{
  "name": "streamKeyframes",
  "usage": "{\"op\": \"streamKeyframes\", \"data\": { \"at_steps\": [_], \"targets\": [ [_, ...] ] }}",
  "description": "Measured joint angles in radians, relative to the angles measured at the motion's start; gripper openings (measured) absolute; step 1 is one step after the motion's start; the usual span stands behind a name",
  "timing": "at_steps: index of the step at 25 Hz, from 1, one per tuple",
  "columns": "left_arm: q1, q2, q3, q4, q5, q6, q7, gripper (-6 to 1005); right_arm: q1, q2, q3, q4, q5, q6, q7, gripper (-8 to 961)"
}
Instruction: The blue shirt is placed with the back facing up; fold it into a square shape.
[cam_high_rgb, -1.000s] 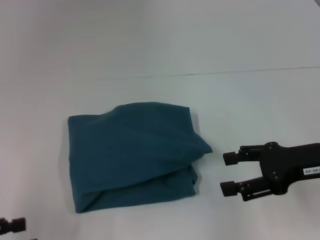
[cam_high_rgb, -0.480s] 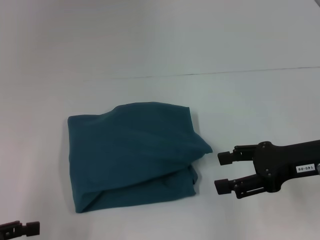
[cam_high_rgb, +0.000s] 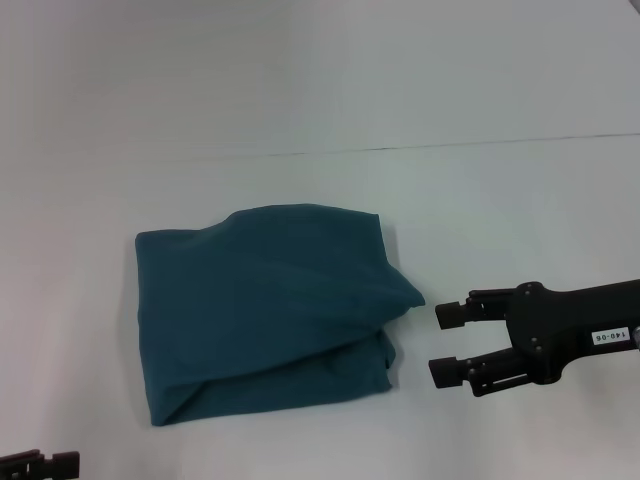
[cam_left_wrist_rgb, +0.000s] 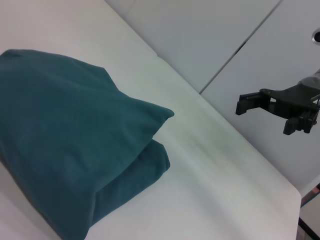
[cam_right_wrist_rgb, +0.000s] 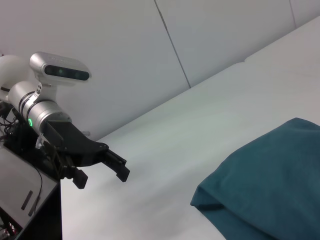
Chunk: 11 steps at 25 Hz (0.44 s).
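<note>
The blue shirt (cam_high_rgb: 265, 310) lies folded into a rough rectangle on the white table, plain side up, with one fold corner sticking out to its right. It also shows in the left wrist view (cam_left_wrist_rgb: 65, 145) and the right wrist view (cam_right_wrist_rgb: 270, 185). My right gripper (cam_high_rgb: 447, 345) is open and empty, just right of the shirt's right edge and apart from it; the left wrist view shows it farther off (cam_left_wrist_rgb: 268, 116). My left gripper (cam_right_wrist_rgb: 99, 174) is open and empty, away from the shirt; one of its fingers (cam_high_rgb: 45, 464) shows at the head view's bottom left edge.
The white table (cam_high_rgb: 320, 200) extends all round the shirt, with a thin seam line (cam_high_rgb: 450, 146) across its far part. A grey panelled wall (cam_right_wrist_rgb: 150, 45) stands beyond the table.
My right gripper has moved a little left toward the shirt's right edge, then held still. The left finger at the bottom edge shifted slightly. The shirt has not moved.
</note>
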Motion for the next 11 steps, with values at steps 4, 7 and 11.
{"op": "streamKeyframes", "data": {
  "at_steps": [4,7,11],
  "targets": [
    [-0.001,0.000,0.000,0.004,0.000,0.000,0.000,934,0.000,0.001,-0.003,0.000,0.000,0.000,0.000,940],
    [-0.002,0.000,0.000,0.005,0.000,0.000,-0.001,934,0.000,0.001,-0.003,0.000,0.000,0.000,0.000,940],
    [-0.003,0.000,0.000,0.005,0.000,0.000,-0.001,934,-0.001,0.001,-0.002,0.000,0.000,0.000,-0.001,940]
  ]
}}
